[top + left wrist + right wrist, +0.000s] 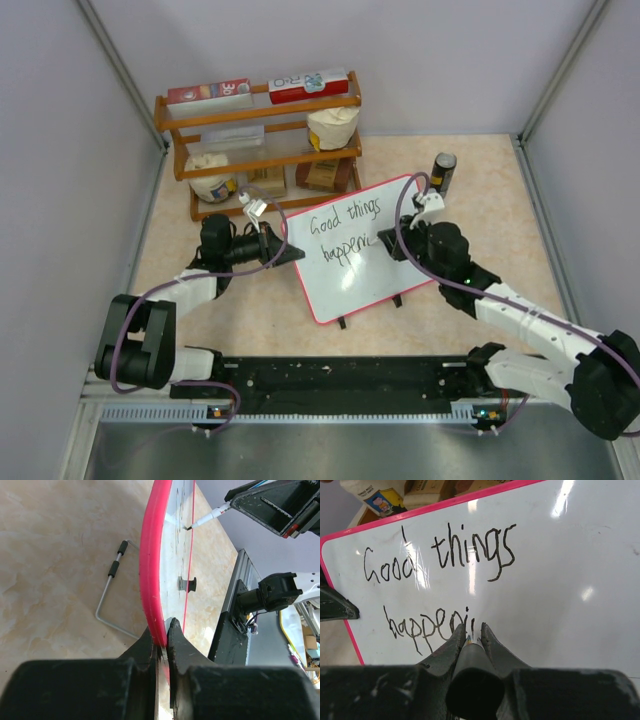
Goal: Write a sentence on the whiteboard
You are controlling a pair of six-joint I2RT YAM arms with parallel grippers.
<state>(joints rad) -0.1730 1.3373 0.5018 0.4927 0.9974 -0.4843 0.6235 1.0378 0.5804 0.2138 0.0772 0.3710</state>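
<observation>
The whiteboard (pixel 375 270) with a pink frame stands tilted at the table's middle on black feet. The sentence (pixel 345 232) reads "Good things" over "happeni" plus one more stroke, clear in the right wrist view (pixel 437 560). My left gripper (pixel 290 252) is shut on the board's left edge (pixel 152 580). My right gripper (pixel 397 243) is shut on a marker (pixel 472 672). The marker's tip (pixel 189 528) touches the board just after the last stroke.
A wooden shelf (pixel 258 140) with boxes and bags stands at the back. A dark can (pixel 442 172) stands behind the board's right corner. A bent metal rod with black grips (pixel 112 587) lies on the table behind the board.
</observation>
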